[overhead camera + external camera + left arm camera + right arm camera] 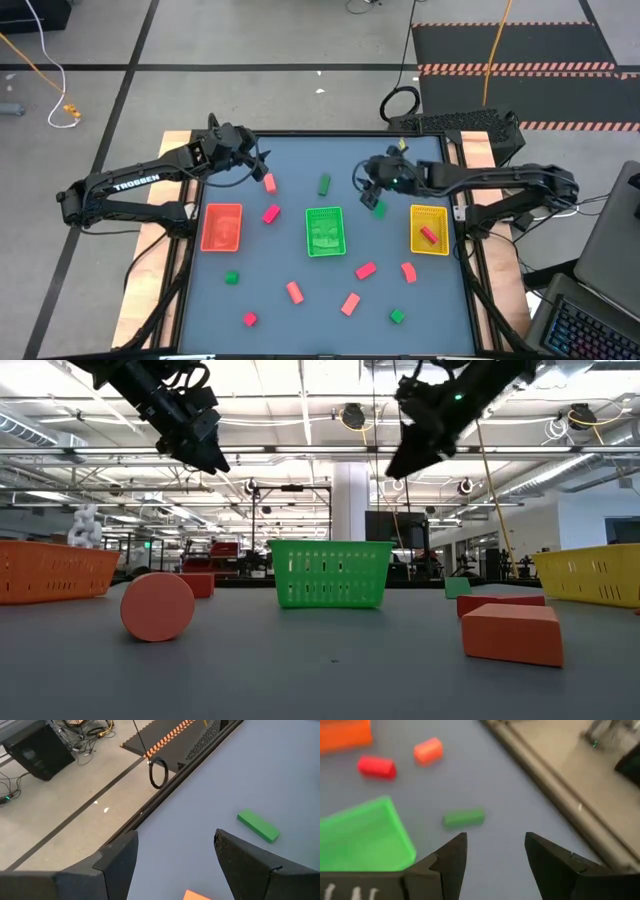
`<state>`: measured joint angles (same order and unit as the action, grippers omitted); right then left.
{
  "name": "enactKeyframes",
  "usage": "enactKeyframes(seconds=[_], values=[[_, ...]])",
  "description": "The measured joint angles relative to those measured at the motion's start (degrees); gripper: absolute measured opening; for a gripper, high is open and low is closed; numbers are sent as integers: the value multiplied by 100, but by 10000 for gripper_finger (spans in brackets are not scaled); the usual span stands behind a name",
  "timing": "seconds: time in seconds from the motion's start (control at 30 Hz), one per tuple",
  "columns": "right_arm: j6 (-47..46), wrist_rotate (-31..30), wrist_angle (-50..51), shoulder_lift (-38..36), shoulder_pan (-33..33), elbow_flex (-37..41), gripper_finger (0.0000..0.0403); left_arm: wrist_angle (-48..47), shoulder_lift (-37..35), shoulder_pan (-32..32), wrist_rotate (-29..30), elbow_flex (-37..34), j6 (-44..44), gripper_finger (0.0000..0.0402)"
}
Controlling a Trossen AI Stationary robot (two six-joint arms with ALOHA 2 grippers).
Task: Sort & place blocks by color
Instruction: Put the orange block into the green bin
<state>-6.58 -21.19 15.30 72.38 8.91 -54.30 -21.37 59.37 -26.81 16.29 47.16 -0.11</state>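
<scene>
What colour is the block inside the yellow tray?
Red. The block in the yellow tray shows best in the high view.

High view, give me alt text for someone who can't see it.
Two dark arms reach over a grey table, the left gripper and right gripper open and empty. Orange, green and yellow trays sit in a row among scattered small blocks.

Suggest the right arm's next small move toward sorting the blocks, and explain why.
Probably lower the right gripper onto the green block just below it: its fingers stand open and empty, and the green tray lies right beside. The left gripper hovers open near the table's far edge.
</scene>
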Motion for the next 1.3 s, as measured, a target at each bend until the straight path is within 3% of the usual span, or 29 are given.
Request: enactKeyframes(seconds=[0.3, 0.5, 0.67, 0.9, 1.3], values=[[1204, 0, -2362, 347, 616, 0, 196, 193, 601, 23, 1, 0, -359, 264], [1132, 8, -2500, 344, 874, 72, 196, 343, 1409, 4, 262, 0, -178, 264], [1259, 11, -2782, 351, 925, 429, 196, 260, 1676, 1, 264, 0, -55, 264], [1113, -146, -2832, 120, 1151, 518, 196, 61, 1679, -217, 340, 85, -2007, 264], [900, -124, -2869, -70, 1128, 518, 196, -624, 2296, -259, 260, 91, -3576, 264]])
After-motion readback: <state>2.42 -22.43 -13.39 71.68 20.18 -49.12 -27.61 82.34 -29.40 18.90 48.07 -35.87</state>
